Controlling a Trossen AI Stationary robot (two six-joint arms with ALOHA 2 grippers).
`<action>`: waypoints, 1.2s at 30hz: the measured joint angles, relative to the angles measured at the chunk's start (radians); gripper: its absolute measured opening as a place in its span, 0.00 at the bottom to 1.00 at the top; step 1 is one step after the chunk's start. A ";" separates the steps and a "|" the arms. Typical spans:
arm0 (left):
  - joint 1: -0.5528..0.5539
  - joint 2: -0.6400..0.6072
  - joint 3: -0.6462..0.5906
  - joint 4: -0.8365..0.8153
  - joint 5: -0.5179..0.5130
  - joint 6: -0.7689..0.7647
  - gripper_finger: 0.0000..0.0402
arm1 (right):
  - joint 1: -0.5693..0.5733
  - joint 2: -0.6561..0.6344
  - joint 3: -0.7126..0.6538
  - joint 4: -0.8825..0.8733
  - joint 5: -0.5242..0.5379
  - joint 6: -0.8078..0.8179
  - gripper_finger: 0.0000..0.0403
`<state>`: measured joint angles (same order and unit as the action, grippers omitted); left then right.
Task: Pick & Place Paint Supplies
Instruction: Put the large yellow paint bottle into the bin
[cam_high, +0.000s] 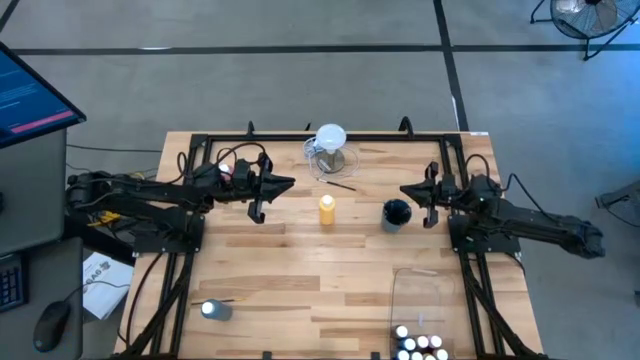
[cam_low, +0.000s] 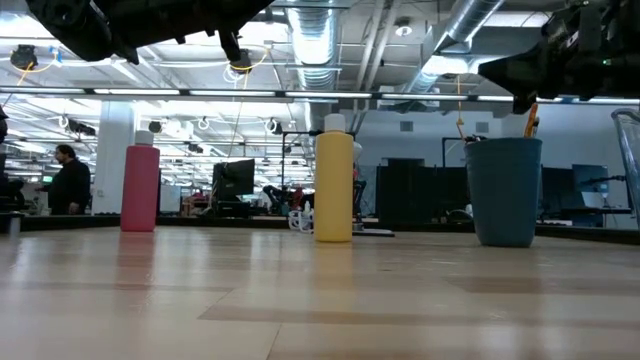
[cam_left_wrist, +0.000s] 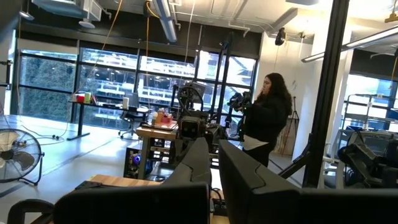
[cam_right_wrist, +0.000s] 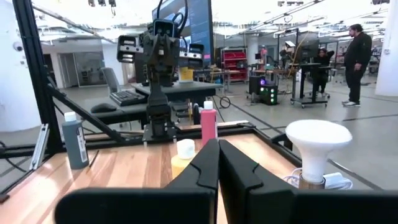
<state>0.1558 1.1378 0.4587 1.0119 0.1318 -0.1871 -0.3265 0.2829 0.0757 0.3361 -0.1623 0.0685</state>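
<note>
We count one yellow squeeze bottle (cam_high: 326, 209) at the table's centre, one pink-red squeeze bottle (cam_low: 140, 188) toward nine o'clock, and one blue squeeze bottle (cam_high: 216, 310) standing toward seven o'clock. One dark cup (cam_high: 396, 213) stands toward three o'clock. One white light bulb (cam_high: 330, 150) sits at twelve. We see one loose paintbrush (cam_high: 340, 184) beside it. About eight small white-capped bottles (cam_high: 420, 346) cluster at five o'clock, partly cut off, inside one clear bin (cam_high: 432, 290).
</note>
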 joint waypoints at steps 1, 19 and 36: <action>0.000 0.000 0.000 0.000 0.000 0.000 0.00 | 0.009 -0.003 0.000 0.000 0.012 0.000 0.00; 0.000 0.000 0.000 0.000 0.000 0.000 0.00 | 0.174 -0.003 0.001 -0.026 0.141 -0.089 0.00; 0.000 0.000 0.000 0.008 0.000 0.000 0.00 | 0.179 -0.025 -0.068 0.063 0.135 -0.095 0.00</action>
<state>0.1558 1.1381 0.4587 1.0200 0.1318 -0.1875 -0.1479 0.2580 0.0082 0.3994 -0.0273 -0.0269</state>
